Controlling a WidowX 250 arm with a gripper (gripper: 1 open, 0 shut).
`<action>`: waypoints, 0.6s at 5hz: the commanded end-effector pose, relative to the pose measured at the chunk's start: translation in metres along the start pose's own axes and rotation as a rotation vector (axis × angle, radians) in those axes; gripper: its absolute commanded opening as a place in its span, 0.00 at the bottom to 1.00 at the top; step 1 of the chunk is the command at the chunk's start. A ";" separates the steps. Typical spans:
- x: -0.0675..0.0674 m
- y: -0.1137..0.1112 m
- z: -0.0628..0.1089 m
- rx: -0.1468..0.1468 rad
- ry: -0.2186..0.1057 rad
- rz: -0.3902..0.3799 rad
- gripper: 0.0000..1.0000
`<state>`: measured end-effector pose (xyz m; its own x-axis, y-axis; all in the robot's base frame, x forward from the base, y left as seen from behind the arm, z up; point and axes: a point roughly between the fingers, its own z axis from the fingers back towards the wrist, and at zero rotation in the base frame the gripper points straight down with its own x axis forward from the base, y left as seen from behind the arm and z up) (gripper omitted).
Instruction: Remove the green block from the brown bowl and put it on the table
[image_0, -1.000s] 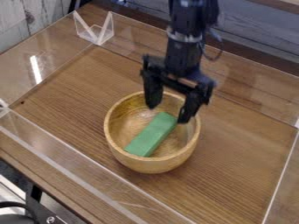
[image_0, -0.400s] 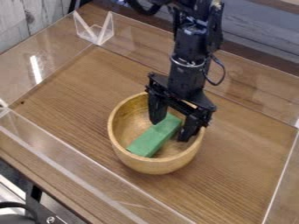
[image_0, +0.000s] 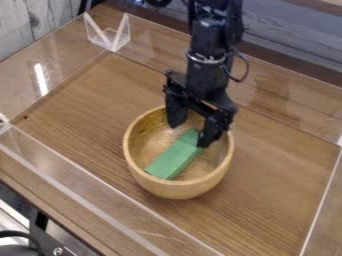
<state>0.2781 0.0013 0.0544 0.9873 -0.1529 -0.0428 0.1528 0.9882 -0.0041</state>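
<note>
The brown bowl (image_0: 147, 176) sits on the table (image_0: 80, 110) near the middle front. Inside it the green block (image_0: 174, 158) lies slanted, its upper end under the gripper. My black gripper (image_0: 195, 126) hangs from above over the bowl's far side, open, with one finger on each side of the block's upper end. Whether the fingers touch the block I cannot tell. The lower half of the block shows plainly.
Clear acrylic walls (image_0: 54, 45) edge the tabletop on all sides. A small clear bracket (image_0: 107, 35) stands at the back left corner. Bare wood lies to the left and right of the bowl.
The gripper dipped lower into the bowl, then shifted slightly back and left. It stays open. The green block has not moved.
</note>
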 end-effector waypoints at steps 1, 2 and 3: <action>0.009 0.003 0.008 0.006 -0.061 -0.013 1.00; 0.011 0.001 0.003 0.008 -0.065 -0.038 1.00; -0.004 0.001 0.000 0.012 -0.069 0.065 1.00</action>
<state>0.2688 0.0012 0.0396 0.9951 -0.0937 -0.0308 0.0938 0.9956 -0.0005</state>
